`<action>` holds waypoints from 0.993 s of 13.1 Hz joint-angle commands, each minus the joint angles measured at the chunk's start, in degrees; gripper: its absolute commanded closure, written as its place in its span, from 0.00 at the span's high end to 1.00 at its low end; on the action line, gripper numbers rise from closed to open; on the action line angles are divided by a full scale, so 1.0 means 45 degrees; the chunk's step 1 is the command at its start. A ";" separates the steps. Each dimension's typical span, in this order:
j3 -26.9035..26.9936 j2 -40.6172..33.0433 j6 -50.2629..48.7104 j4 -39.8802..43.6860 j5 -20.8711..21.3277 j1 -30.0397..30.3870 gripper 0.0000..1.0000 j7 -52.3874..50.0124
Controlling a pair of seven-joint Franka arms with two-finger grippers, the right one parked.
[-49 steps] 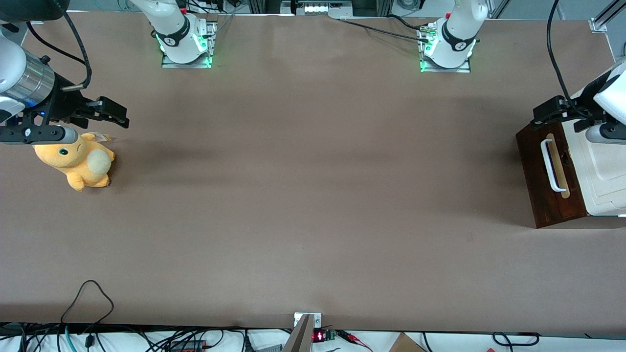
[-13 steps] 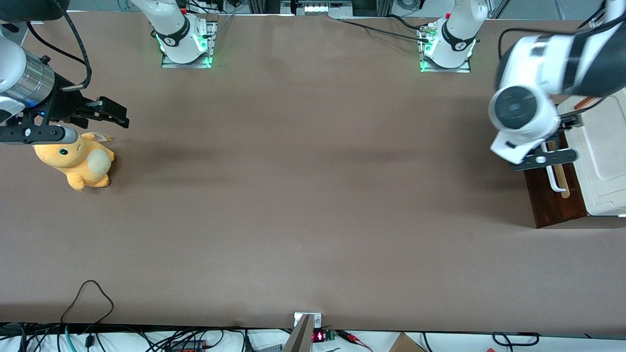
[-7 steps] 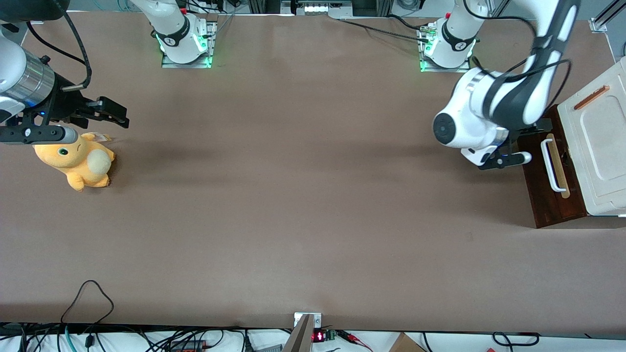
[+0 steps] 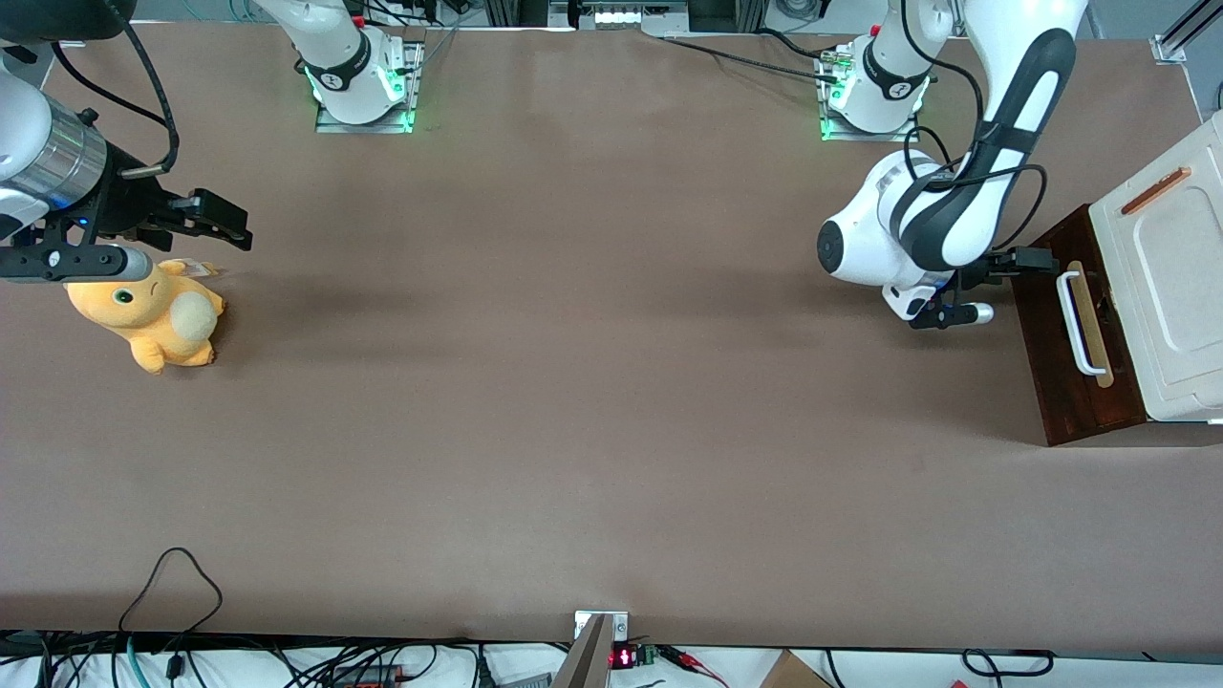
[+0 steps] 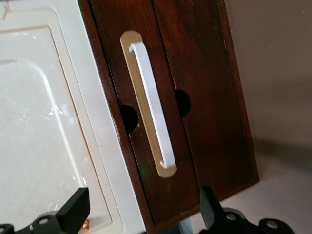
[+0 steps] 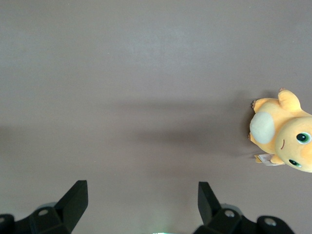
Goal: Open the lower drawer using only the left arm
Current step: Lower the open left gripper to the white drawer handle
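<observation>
Brown table [image 4: 573,382], cabinet at the working arm's end. Lower drawer [image 4: 1061,334] is shut, its white handle [image 5: 152,109] untouched. Gripper [image 5: 141,214] sits in front of the drawer, near but clear of it, fingers wide open, holding nothing. Best approach, I'd say: center the 2 fingers across the handle's middle, close, then pull straight out. Plush toy [image 4: 153,315] lies at the parked arm's end.

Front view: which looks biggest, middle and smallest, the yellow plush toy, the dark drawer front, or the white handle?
1. Lower drawer front, biggest.
2. Yellow plush toy, middle.
3. White handle, smallest.
The left arm's gripper, fingers open, hangs in front of the drawer, not touching the handle.
</observation>
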 commanded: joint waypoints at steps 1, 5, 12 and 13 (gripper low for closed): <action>0.0078 0.0765 -0.0021 0.0000 0.1312 0.0137 0.99 -0.0476; 0.0564 0.1763 0.0037 0.0701 0.2703 0.0703 0.98 -0.0674; 0.1406 0.2137 0.1522 0.1017 0.3699 0.1212 0.93 -0.1259; 0.1406 0.2137 0.1483 0.0997 0.3699 0.1212 0.93 -0.1317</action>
